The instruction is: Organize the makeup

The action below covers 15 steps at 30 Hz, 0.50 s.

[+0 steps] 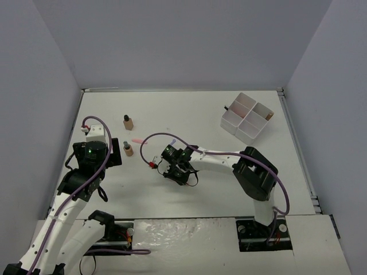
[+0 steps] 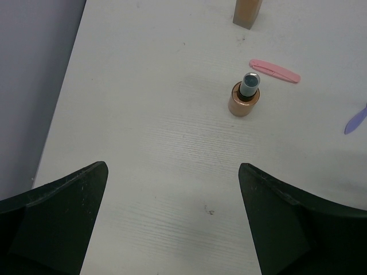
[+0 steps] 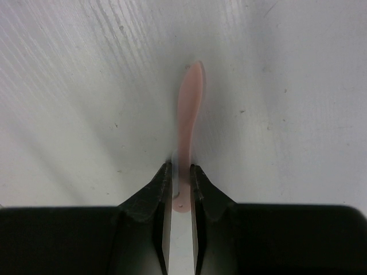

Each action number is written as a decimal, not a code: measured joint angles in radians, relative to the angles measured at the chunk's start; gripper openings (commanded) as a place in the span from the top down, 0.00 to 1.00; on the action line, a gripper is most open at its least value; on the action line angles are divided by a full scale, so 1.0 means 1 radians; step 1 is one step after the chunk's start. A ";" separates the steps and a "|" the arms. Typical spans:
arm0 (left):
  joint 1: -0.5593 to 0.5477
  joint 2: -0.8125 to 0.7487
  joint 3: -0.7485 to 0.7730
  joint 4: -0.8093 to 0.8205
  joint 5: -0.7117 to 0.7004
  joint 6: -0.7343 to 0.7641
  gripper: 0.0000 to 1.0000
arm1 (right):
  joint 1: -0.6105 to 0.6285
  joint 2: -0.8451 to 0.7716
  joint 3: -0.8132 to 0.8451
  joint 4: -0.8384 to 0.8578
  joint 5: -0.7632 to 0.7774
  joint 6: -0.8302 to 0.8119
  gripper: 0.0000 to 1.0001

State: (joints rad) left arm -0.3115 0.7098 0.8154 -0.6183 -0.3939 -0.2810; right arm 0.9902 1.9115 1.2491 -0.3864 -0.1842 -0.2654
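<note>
1. Left hand (image 2: 173,167): spread wide, holding nothing, well above the tabletop (image 2: 143,114), short of the near bottle (image 2: 245,98).
2. Near bottle: upright, tan with a dark cap; second bottle (image 2: 248,12) farther back. Probably rigid, a little heavy, smooth-sided and easy to topple; best taken across the tan body, below the cap.
3. Pink stick (image 2: 275,70): flat on the tabletop just behind the near bottle; purple stick (image 2: 356,119) off to the right. Likely feather-light and hard to get under; best pinched across the narrow width.
4. Right hand (image 3: 181,172): closed narrow on the orange stick (image 3: 189,109), gripped at one end, the rest jutting forward over the tabletop. Light and perhaps bendy; apt to pivot in so thin a pinch.
5. White tray (image 1: 248,117): far right, well apart from the loose makeup.
</note>
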 measured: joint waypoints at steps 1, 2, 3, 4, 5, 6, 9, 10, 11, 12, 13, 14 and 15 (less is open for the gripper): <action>0.000 0.000 0.000 0.000 0.000 0.000 0.03 | -0.004 -0.001 0.000 0.000 0.000 0.005 1.00; 0.000 0.000 0.000 0.000 0.000 0.000 0.03 | -0.010 -0.004 -0.001 0.001 0.001 0.009 1.00; 0.000 0.000 0.000 0.001 0.001 0.000 0.03 | -0.022 -0.012 -0.006 0.004 0.001 0.016 1.00; 0.000 0.000 0.000 0.001 0.001 0.000 0.03 | -0.041 -0.026 -0.013 0.008 0.003 0.024 1.00; 0.000 -0.001 0.000 0.001 0.001 0.000 0.03 | -0.064 -0.045 -0.020 0.013 0.007 0.032 1.00; 0.000 -0.001 0.000 0.002 0.001 0.000 0.03 | -0.088 -0.065 -0.027 0.017 0.013 0.038 1.00; 0.000 -0.004 0.000 0.002 0.001 0.000 0.03 | -0.179 -0.158 -0.045 0.043 0.054 0.060 1.00; 0.001 -0.006 0.000 0.002 0.001 0.000 0.03 | -0.207 -0.192 -0.049 0.050 0.069 0.066 1.00; 0.002 -0.009 0.000 0.002 0.001 0.000 0.03 | -0.244 -0.225 -0.053 0.062 0.085 0.070 1.00; 0.003 -0.011 0.000 0.002 0.001 0.000 0.03 | -0.278 -0.260 -0.056 0.074 0.096 0.075 1.00; 0.005 -0.014 0.000 0.002 0.001 0.000 0.03 | -0.311 -0.296 -0.060 0.086 0.106 0.080 1.00; 0.007 -0.017 0.000 0.002 0.001 0.000 0.03 | -0.349 -0.329 -0.063 0.100 0.118 0.083 1.00; 0.008 -0.019 0.000 0.002 0.001 0.000 0.03 | -0.392 -0.361 -0.064 0.116 0.133 0.083 1.00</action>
State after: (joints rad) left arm -0.3034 0.6905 0.8154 -0.6159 -0.3927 -0.2810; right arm 0.5980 1.5504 1.1853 -0.2706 -0.0513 -0.1820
